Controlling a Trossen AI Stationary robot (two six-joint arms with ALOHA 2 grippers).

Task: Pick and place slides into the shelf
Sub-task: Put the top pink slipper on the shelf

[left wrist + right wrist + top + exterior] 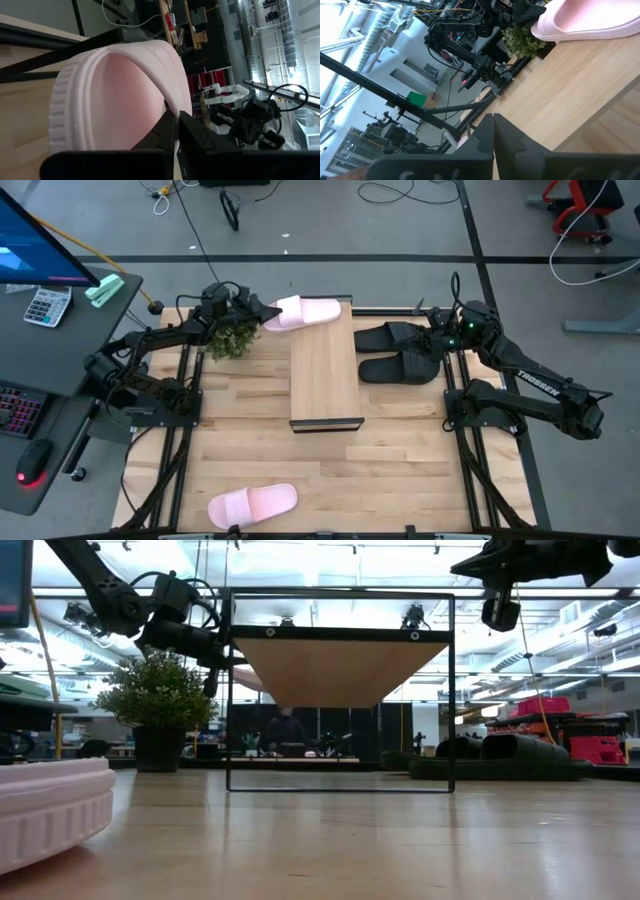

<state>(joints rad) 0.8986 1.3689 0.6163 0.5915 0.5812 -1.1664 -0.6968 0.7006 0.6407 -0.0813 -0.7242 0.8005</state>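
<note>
— Slides first: where does each one lie?

— One pink slide [303, 312] sits across the far end of the shelf [325, 375], its toe end overhanging on the left arm's side. The left pincer [262, 315] is clamped on its strap; the left wrist view shows its dark fingers [172, 131] pressed together against the pale foam. The second pink slide [253, 505] lies flat at the near edge of the bench [400, 460], well apart from everything else.

— And the black pair?

— Both black slides [400, 352] lie side by side on the bench, just beside the shelf on the right arm's side. The right pincer [440, 338] hangs over them, its fingers drawn together on nothing in the right wrist view.

— What of the surface itself?

— Pale wooden slats on the bench, bare across most of the near half. The shelf's light plank rides on a thin black frame, seen from below in the low view. A small potted plant [233, 338] stands near the far left corner of the bench, under the left arm.

— The room around it?

— Grey floor with loose cables [390, 192] beyond the bench. A dark desk [60, 340] stands to the left, carrying a calculator [47, 306], a keyboard [18, 412] and a mouse [32, 463]. Bright ceiling lights show across the low view.
</note>
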